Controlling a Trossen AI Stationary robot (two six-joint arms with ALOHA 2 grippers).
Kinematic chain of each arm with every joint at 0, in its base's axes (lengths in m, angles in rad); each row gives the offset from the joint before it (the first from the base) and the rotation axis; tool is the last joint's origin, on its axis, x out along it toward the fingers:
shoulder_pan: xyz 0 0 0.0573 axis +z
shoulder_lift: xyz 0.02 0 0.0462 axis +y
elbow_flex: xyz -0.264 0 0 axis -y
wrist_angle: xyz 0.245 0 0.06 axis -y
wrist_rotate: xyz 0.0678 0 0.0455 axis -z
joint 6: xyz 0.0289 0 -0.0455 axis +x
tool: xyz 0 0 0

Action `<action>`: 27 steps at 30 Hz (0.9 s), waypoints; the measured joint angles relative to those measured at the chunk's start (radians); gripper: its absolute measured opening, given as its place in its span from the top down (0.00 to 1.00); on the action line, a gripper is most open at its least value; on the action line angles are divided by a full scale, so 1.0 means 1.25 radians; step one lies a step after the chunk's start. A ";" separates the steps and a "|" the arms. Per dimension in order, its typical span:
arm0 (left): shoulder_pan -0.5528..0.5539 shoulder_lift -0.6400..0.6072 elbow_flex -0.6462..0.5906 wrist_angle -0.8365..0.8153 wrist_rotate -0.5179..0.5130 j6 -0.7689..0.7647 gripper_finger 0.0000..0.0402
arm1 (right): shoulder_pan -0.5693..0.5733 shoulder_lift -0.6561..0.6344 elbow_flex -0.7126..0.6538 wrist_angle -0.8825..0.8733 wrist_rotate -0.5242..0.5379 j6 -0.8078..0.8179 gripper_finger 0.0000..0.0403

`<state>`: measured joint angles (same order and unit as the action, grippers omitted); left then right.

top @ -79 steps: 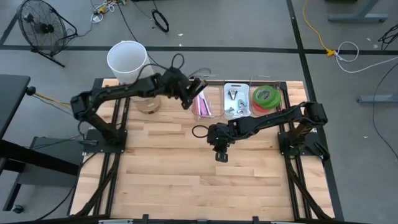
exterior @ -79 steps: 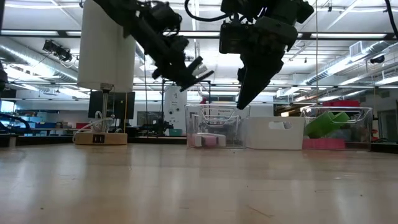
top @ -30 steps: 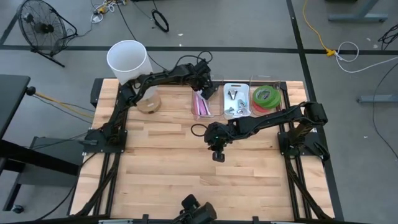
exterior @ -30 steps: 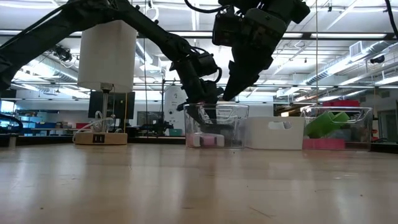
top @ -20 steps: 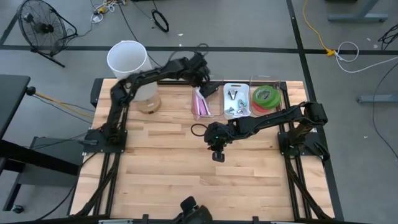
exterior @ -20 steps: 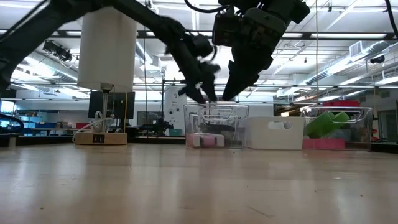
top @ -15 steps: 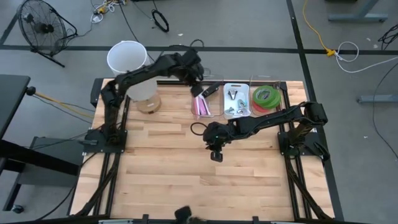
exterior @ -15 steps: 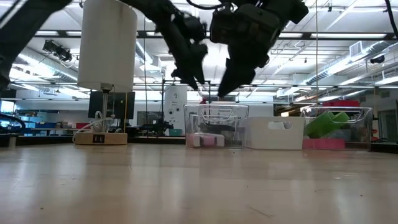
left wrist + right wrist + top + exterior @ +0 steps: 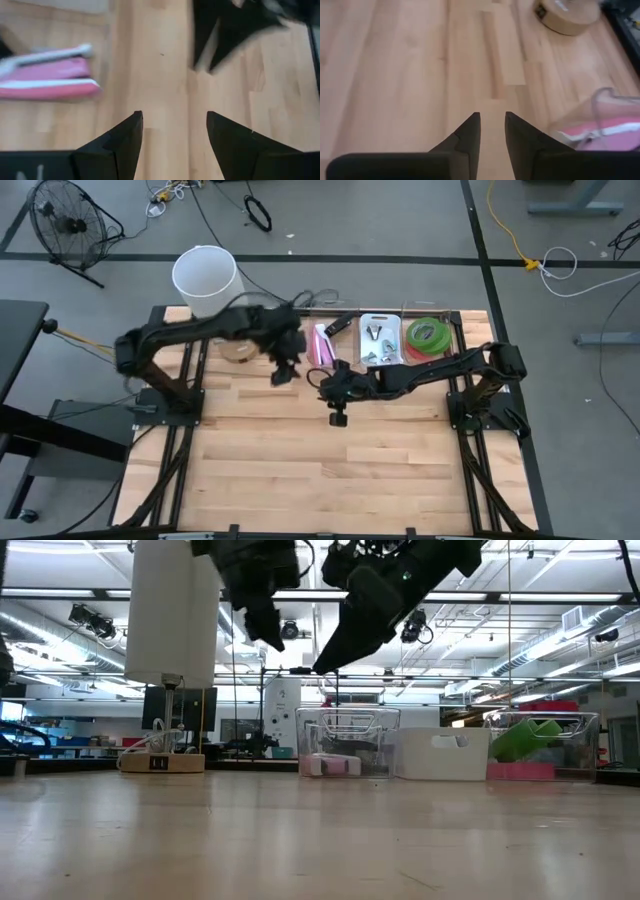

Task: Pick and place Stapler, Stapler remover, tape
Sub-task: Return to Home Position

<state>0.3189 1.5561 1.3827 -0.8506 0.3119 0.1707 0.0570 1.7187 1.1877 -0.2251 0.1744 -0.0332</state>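
1. The fingers of the left gripper (image 9: 173, 120) are wide apart. There is nothing between them, only the bare wood of the table (image 9: 300, 470) below.
2. This gripper hangs over the table just to the left of the left clear bin (image 9: 350, 362). In this bin lies the pink stapler (image 9: 324, 348), and the black stapler (image 9: 339, 323) is at its far end.
3. The fingers of the right gripper (image 9: 491, 120) are only a little apart, with a narrow gap, and they hold nothing.
4. This gripper hangs near the middle of the table, just on the near side of the bins and close to the left gripper.
5. The tape (image 9: 428, 334) lies in the right clear bin (image 9: 456, 340), at the far right of the table. The green rolls are on top and a red one is under them.
6. The white bin (image 9: 362, 345) stands between the two clear bins, with the staple removers (image 9: 378, 338) inside.
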 joint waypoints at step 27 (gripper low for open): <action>-0.159 -0.221 -0.363 0.247 -0.066 -0.108 0.45 | -0.052 -0.051 -0.022 0.132 -0.030 0.020 0.78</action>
<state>0.1196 1.2804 0.9291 -0.5415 0.2298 0.0353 -0.0082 1.6556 1.1601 -0.0600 0.1368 -0.0082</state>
